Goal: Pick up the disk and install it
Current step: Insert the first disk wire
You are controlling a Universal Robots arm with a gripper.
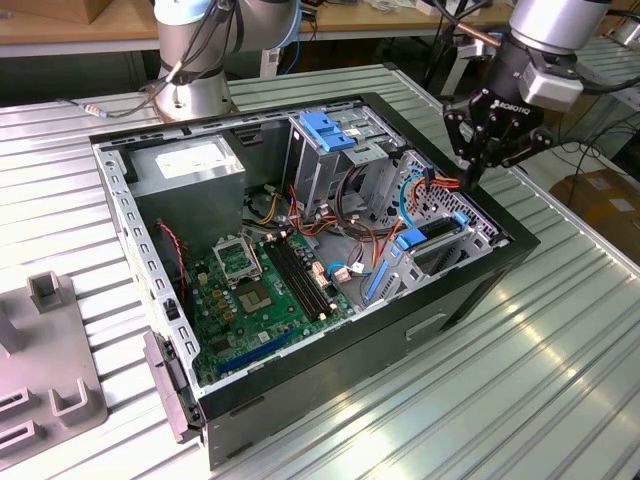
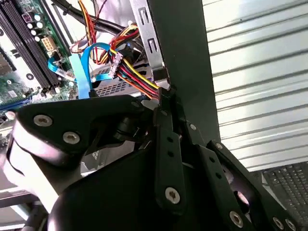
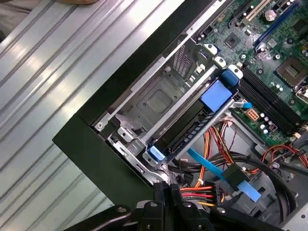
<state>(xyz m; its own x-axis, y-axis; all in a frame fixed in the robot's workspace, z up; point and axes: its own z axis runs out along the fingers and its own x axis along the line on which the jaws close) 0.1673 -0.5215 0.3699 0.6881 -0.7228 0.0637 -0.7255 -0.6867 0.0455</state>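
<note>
Your gripper (image 1: 470, 175) hangs over the corner of the open computer case (image 1: 470, 290) on the exterior view's right, and it points down. Its two fingers (image 3: 166, 195) are nearly shut, with just a small gap between them. Something thin is held in them. The tips sit right at the end of a bunch of red, yellow and black wires (image 2: 132, 72) — so close that you can't tell if they pinch the wires or the plug. I think something thin between the fingers keeps them from shutting all the way. Just past the tips, in the first wrist view, is the disk (image 3: 215, 94). It seems to stand on edge in the metal bay at that corner of the case, with its bright blue plastic rail along its edge. The blue rail is likely there so the disk can slide in and lock. It looks as if it is already in its place, but the wires hide the back of it, so you can't see if the plug is in. A flat blue cable (image 3: 211, 166) runs beside the wires. Further out lie the green board (image 1: 265, 285) and the big grey power box (image 1: 190, 175), and the case rests on a ribbed metal table (image 1: 560, 380).
</note>
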